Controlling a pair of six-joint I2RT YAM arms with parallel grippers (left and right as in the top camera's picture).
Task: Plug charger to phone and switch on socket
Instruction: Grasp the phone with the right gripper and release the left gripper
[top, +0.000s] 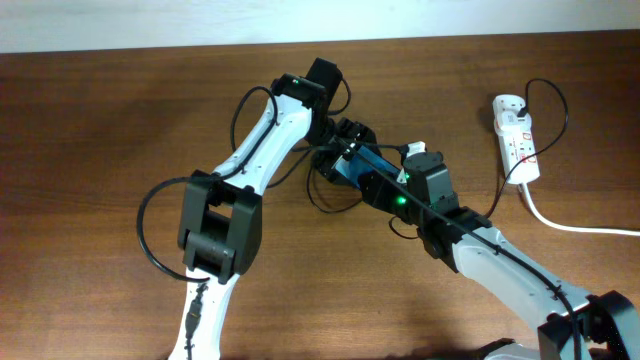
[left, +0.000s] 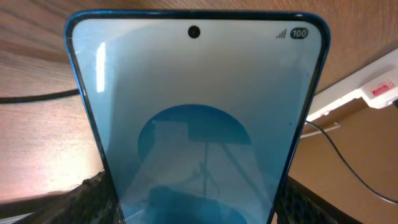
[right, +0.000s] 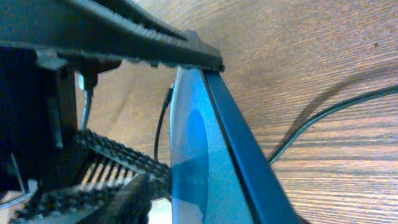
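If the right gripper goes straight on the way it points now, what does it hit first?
Most likely the flat blue-screened, black-edged phone, right ahead of the right gripper and held by the left gripper. Depth is unclear; they may already touch.

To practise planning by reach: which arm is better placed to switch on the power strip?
Right, probably. The power strip lies on the robot's right, on the same side as the right arm. The left gripper is clamped on the phone, so it is occupied.
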